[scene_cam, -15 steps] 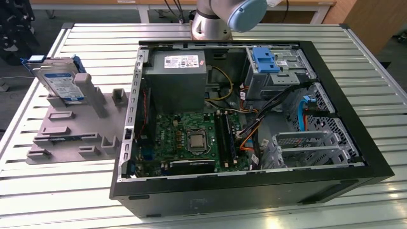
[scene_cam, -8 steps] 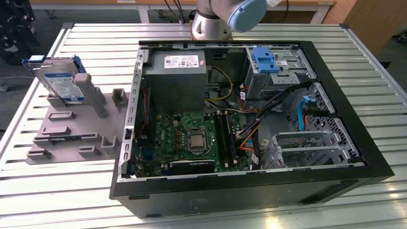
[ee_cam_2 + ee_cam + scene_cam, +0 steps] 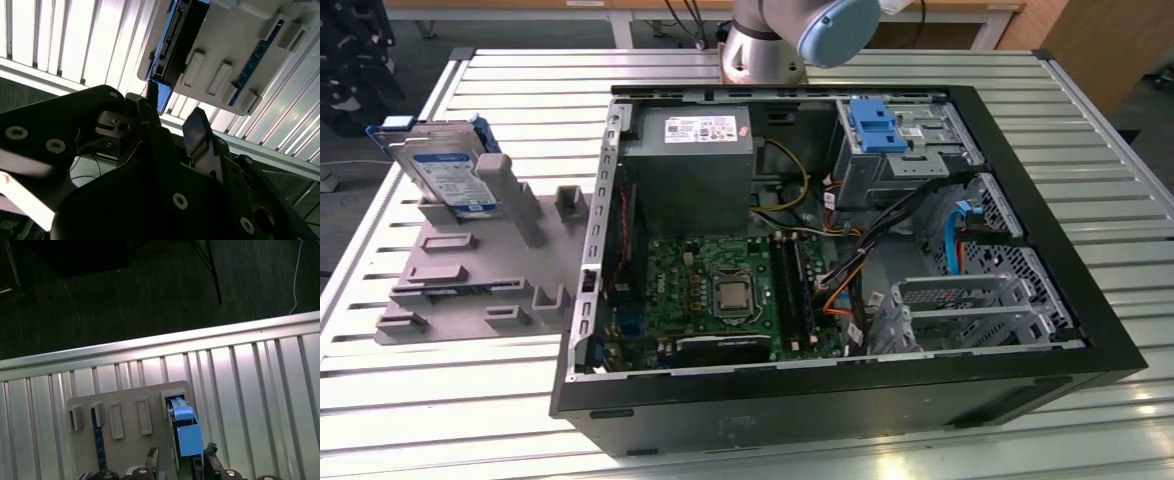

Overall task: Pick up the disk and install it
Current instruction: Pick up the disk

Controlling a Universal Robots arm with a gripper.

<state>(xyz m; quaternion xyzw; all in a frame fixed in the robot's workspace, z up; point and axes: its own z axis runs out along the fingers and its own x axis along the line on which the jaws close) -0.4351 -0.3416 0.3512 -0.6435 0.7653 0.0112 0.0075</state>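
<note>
Gripper [image 3: 181, 460] nearest, seen in both wrist views: jaws parted, nothing gripped. It is apart from the disk [image 3: 186, 435], which stands on edge in a slot of the grey fixture [image 3: 125, 440]. Risk, as judged: jaws closing off-centre on the blue rails could tilt the drive, jamming it in the slot or dropping it. Second wrist view gives the connector edge [image 3: 167, 45]. Exterior view gives layout, i.e. fixture at its left, open PC case [image 3: 854, 400] just beside, w/ drive bay [image 3: 921, 130] at far end.

Disk [image 3: 187, 436] stands on edge in grey holder [image 3: 125, 440] near table [image 3: 250, 375] edge. Pincer [image 3: 181, 456] fingers spread clear of it.
</note>
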